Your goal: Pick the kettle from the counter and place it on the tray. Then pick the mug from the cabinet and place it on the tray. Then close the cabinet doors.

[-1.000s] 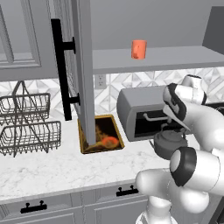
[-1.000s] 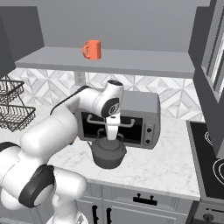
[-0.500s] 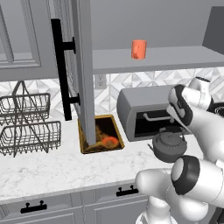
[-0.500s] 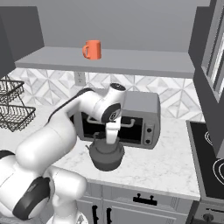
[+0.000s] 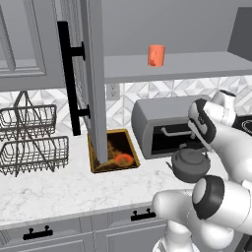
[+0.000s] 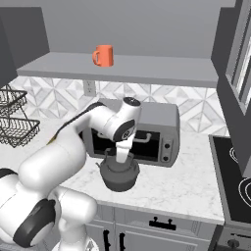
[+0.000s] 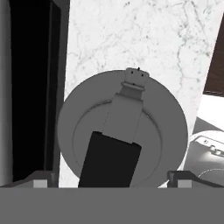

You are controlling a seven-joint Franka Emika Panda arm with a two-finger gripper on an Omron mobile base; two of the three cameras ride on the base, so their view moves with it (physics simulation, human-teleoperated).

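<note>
The gripper hangs straight over the kettle, jaws spread about as wide as they go and nothing in them; in the hand view one fingertip sits off one edge of the kettle's round body and the other off the opposite edge, with the arched black handle running right up the middle beneath the palm. That's the setup for the first pick, I'd say: the kettle stands on the counter directly below the hand, just in front of the toaster oven, and it isn't lifted yet. To do this well, I'd drop straight down and keep centred on that handle, turning the wrist if needed so the fingers close across the handle rather than along it, and only squeeze once both tips are below its arch. The tray waits well off to the arm's left, on the counter under the open cabinet door, so the carry must clear that door edge. Counting up: one kettle, one tray, one orange-red mug up on the cabinet shelf above the hand, one toaster oven, and two wire baskets stacked far beyond the tray.
</note>
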